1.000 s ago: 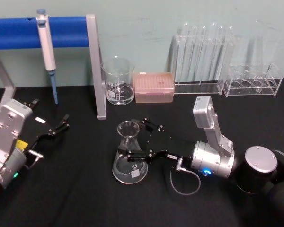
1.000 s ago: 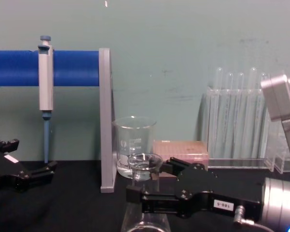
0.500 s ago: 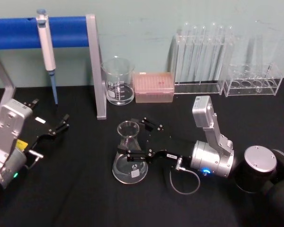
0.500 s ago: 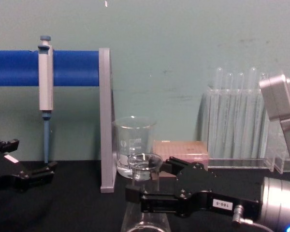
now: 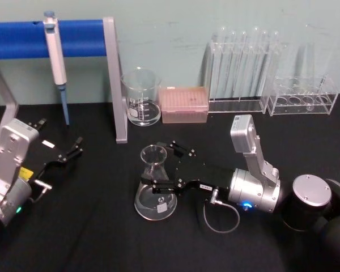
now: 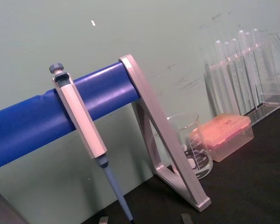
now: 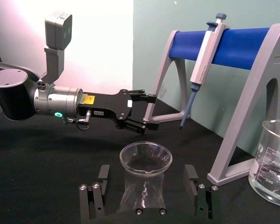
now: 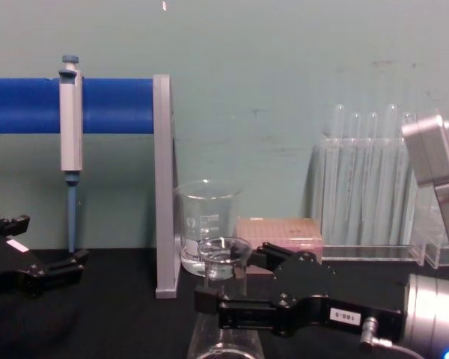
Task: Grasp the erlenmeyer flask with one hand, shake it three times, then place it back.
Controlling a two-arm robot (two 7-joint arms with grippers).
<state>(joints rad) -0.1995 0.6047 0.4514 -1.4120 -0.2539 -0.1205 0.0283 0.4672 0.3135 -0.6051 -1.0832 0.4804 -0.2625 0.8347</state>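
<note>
Black fingers [image 7: 102, 173] of your right gripper [image 5: 158, 164] stand spread, one on each side of the erlenmeyer flask [image 5: 154, 195]. The right wrist view gives you what the other views cannot: a dark gap shows between each finger and the glass, so neither finger touches it.

The head view gives you the placing. The flask stands upright near the middle of the black surface [image 5: 102, 238]. The gripper reaches in from the robot's right, its silver-grey wrist [image 5: 252, 192] low over the surface.

The chest view gives you the heights from the side. The fingers cross the flask below its flared rim, and the rim overlaps the beaker [image 8: 208, 224] standing behind it.

To the right of the beaker sit a pink box [image 5: 184, 105] and a rack of test tubes [image 5: 241, 62]. To its left, a pipette [image 5: 55, 54] hangs on a blue bar [image 5: 22, 38].

Your left gripper [image 7: 151, 112] is well apart on the left, its fingers parted and holding nothing. Its wrist view looks on the pipette, the bar and the beaker.
</note>
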